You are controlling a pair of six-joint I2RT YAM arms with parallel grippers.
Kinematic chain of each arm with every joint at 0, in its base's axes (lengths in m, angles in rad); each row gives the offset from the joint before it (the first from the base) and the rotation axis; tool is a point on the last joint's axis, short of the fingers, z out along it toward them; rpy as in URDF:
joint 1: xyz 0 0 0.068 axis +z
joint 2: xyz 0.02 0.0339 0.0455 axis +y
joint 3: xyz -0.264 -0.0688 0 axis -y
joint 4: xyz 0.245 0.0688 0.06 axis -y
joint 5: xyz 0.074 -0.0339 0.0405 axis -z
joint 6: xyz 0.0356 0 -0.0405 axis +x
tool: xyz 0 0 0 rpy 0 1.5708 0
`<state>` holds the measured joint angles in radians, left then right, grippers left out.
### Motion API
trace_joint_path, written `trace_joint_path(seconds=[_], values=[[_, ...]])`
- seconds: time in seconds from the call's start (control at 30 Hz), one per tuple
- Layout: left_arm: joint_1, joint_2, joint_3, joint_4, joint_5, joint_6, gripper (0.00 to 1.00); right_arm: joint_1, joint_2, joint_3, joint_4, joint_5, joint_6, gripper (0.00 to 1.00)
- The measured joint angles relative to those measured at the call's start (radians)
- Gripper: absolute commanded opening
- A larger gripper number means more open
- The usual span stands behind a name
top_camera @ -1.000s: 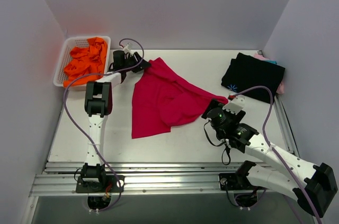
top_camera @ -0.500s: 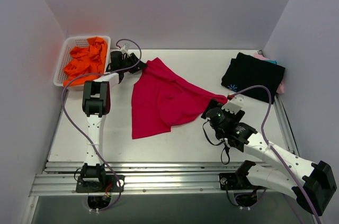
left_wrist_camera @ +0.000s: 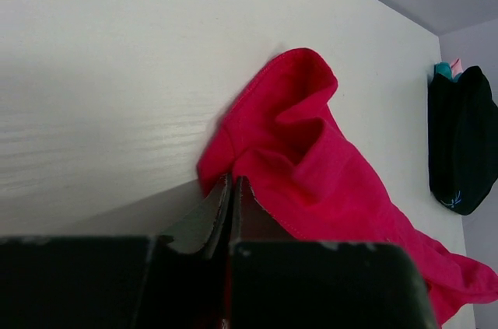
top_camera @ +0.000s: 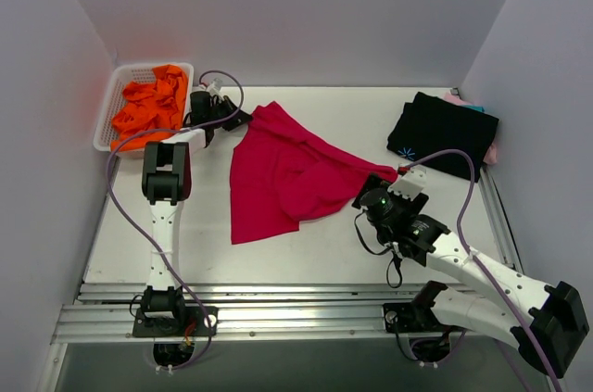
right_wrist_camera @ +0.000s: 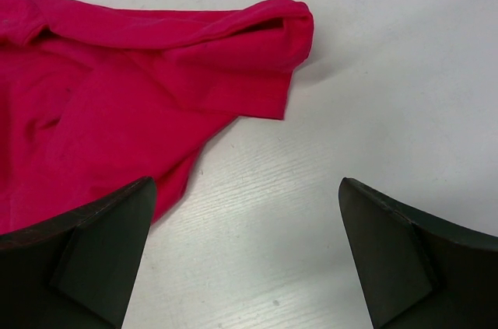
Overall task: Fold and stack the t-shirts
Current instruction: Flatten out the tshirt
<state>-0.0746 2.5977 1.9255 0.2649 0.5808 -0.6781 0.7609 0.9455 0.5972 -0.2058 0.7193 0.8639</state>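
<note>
A white basket (top_camera: 153,66) heaped with orange cloth (top_camera: 148,107) sits at the table's (top_camera: 352,114) far left corner, and a folded black t-shirt (top_camera: 445,131) lies at the far right on pink (top_camera: 490,153) and teal (top_camera: 473,107) ones. The crimson-red t-shirt (top_camera: 278,179) lies crumpled mid-table, its far left corner at the left gripper (left_wrist_camera: 231,183), whose fingers (left_wrist_camera: 214,212) are pressed together on the hem. The right gripper (right_wrist_camera: 245,251) hangs spread wide over bare table just beside the rolled sleeve, holding nothing.
</note>
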Motion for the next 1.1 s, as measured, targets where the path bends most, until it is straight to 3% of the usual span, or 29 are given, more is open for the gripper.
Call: trace_joint_path(seconds=[0.13, 0.43, 0.63, 0.8, 1.1], values=[[0.003, 0.000, -0.001, 0.001, 0.000, -0.017, 0.02, -0.030, 0.031, -0.003, 0.044, -0.016, -0.005, 1.00], [0.009, -0.002, -0.023, 0.069, 0.011, -0.058, 0.02, -0.233, 0.222, -0.042, 0.203, -0.235, -0.019, 1.00], [0.012, -0.009, -0.039, 0.111, 0.017, -0.078, 0.02, -0.268, 0.443, -0.042, 0.336, -0.344, 0.000, 0.95], [0.014, -0.013, -0.050, 0.140, 0.024, -0.090, 0.02, -0.296, 0.537, -0.002, 0.427, -0.341, 0.006, 0.90], [0.016, -0.015, -0.055, 0.159, 0.027, -0.105, 0.02, -0.411, 0.526, -0.036, 0.494, -0.329, 0.038, 0.87]])
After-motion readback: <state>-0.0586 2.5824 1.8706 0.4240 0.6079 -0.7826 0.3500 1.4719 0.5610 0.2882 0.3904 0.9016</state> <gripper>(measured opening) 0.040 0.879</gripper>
